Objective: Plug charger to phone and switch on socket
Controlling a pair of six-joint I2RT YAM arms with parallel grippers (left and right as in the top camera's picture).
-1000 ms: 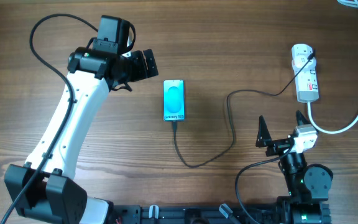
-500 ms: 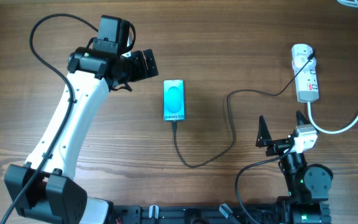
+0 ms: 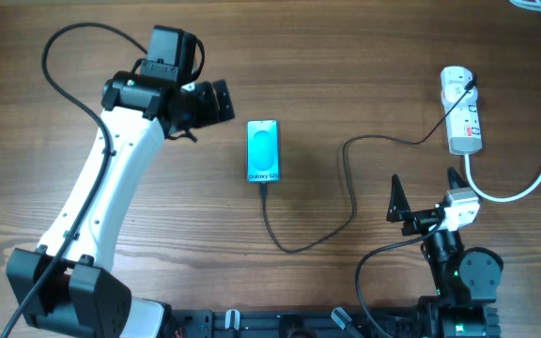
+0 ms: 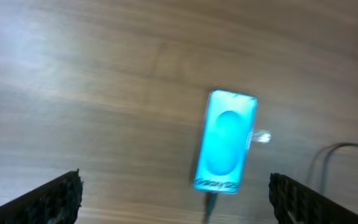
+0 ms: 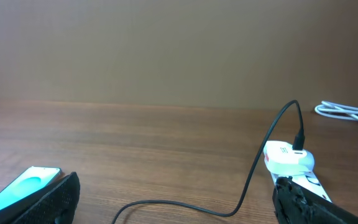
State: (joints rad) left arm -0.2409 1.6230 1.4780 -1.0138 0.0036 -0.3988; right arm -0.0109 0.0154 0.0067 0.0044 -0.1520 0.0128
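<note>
Overhead: the glossy cyan phone (image 3: 263,150) lies flat mid-counter (image 3: 346,56) on matte wood grain. The thin black charger (image 3: 350,192) loops from the phone's bottom edge over to the white oblong socket (image 3: 462,113) at the far right. The left tool (image 3: 216,99) hovers well above the counter, up and left of the phone, not touching.

Left wrist: fingers spread wide, phone ahead between them, bare wood all round.

Right wrist: the right tool (image 5: 176,202) is spread too, socket near one finger, phone corner near the other.

Ahead of the left claw (image 3: 218,99), bare counter (image 3: 346,56) up to the phone (image 3: 262,150). Ahead of the right claw (image 3: 425,188), charger (image 3: 349,183) strung across the path; socket (image 3: 462,111) ahead-right, thick white cord (image 3: 510,192) close at right.
</note>
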